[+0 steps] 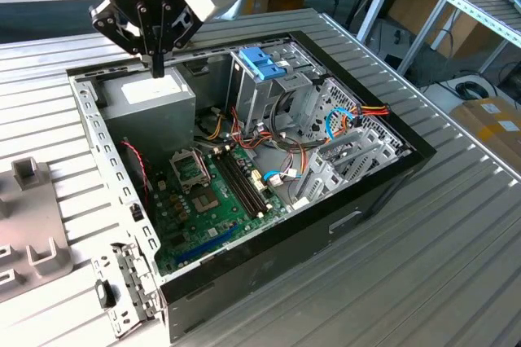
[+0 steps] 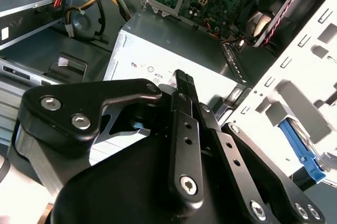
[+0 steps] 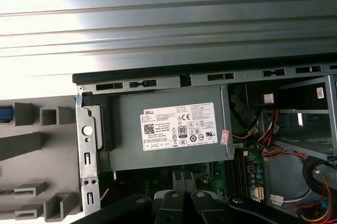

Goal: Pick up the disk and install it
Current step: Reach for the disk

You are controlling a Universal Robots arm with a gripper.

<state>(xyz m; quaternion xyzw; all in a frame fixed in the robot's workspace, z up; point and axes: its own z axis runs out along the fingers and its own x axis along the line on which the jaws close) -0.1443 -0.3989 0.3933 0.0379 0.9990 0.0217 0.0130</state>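
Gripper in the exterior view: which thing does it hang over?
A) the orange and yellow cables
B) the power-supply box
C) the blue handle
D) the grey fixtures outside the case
B: in the exterior view the gripper points down at the power-supply box, with its tip over the box's white sticker.

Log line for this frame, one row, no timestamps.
gripper: shut, holding nothing | position: above power supply box | setting: open computer case on slatted table | disk: not held
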